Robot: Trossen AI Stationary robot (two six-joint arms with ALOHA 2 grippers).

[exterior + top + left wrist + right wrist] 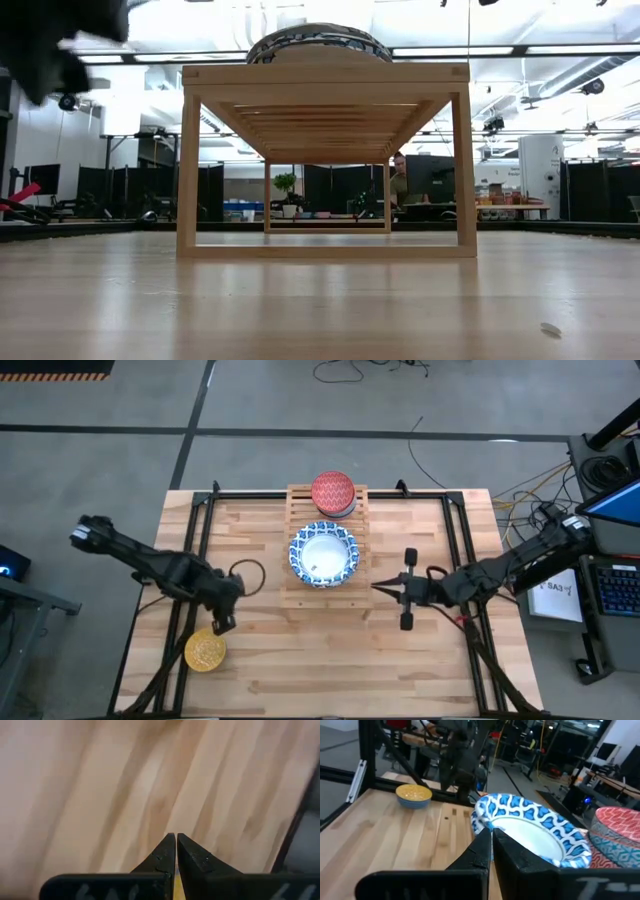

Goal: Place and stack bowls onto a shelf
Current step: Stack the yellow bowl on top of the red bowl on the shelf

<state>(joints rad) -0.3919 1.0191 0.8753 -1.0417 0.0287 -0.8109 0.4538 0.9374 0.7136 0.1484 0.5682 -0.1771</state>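
Note:
The shelf (325,592), a slatted wooden rack, stands mid-table. A wide blue-patterned bowl (323,554) rests on its middle slats. A red bowl (333,492) sits at its far end, on top of a blue-grey one (615,857). A yellow bowl (205,650) stands on the table at the near left. My left gripper (222,622) is shut and points down just beyond the yellow bowl, with only table wood before its fingertips (175,836). My right gripper (380,588) is shut and lies level just right of the shelf, its tips (491,831) short of the blue bowl's rim (530,815).
Black frame rails (200,530) run along the table's left, right and far sides. A dark cable loop (248,572) hangs from my left arm above the wood left of the shelf. Bare planks stretch along the near edge (330,670). In the low view the shelf (325,160) stands open underneath.

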